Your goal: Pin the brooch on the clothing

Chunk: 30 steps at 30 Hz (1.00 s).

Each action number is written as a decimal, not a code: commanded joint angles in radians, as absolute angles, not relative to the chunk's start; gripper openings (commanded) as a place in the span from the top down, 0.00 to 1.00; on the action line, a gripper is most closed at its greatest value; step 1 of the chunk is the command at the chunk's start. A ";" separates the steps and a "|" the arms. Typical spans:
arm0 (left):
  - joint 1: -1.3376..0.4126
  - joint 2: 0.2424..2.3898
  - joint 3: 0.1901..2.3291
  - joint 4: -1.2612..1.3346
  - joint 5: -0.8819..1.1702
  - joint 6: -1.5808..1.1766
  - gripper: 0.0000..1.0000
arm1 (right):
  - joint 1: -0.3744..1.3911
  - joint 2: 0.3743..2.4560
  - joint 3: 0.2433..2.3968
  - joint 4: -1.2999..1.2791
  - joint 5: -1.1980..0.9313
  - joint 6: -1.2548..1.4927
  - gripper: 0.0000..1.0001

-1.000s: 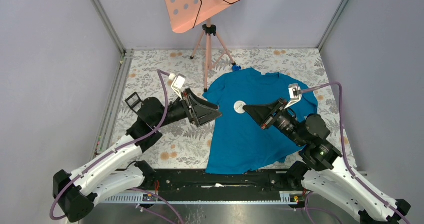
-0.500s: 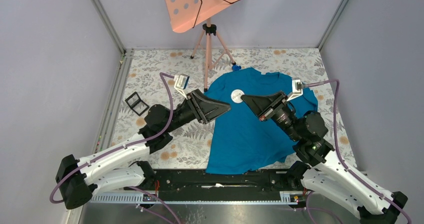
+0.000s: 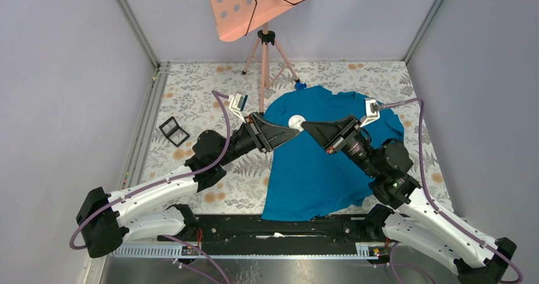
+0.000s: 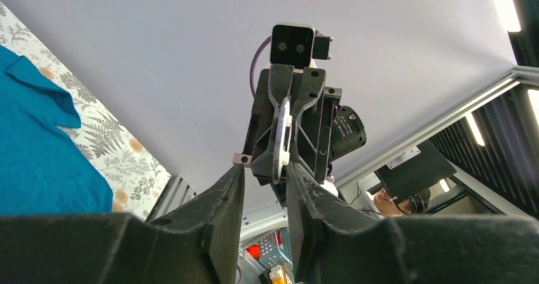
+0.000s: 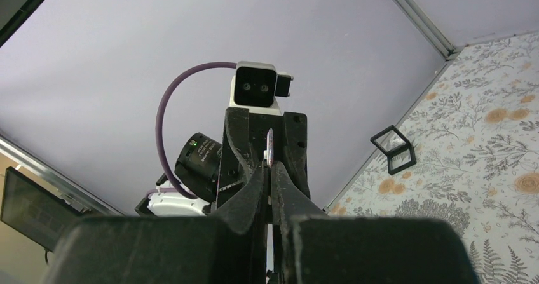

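The brooch [image 3: 296,121], a small pale disc, hangs above the teal clothing [image 3: 318,163], which lies flat on the patterned table. My right gripper [image 3: 306,126] is shut on the brooch; in the right wrist view the disc [image 5: 269,145] stands edge-on between its fingertips [image 5: 267,166]. My left gripper [image 3: 291,130] faces it from the left. In the left wrist view the brooch [image 4: 280,138] shows edge-on, its lower rim just between my left gripper's tips [image 4: 265,169]. Those jaws are narrowed, with a gap still showing. A corner of the clothing [image 4: 38,150] shows at the left.
A pink perforated board on a tripod [image 3: 264,61] stands at the back, with a tiny blue lump [image 3: 300,86] by its foot. A black square frame [image 3: 173,131] lies at the left, also in the right wrist view as the frame [image 5: 394,149]. Grey walls enclose three sides.
My right gripper carried the brooch up and to the left. My left arm swung in to meet it, and its jaws narrowed from wide open around the disc.
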State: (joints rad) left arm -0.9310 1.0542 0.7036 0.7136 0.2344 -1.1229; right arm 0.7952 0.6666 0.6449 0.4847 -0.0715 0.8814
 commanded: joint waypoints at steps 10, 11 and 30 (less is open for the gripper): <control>-0.937 1.046 0.736 0.787 0.191 -1.126 1.00 | 0.810 0.668 0.648 0.526 -0.098 0.894 1.00; -0.936 1.042 0.732 0.778 0.186 -1.121 1.00 | 0.810 0.663 0.645 0.511 -0.101 0.893 1.00; -0.892 0.927 0.819 0.054 0.736 -0.701 1.00 | 0.808 0.660 0.886 -0.249 -0.445 0.636 0.29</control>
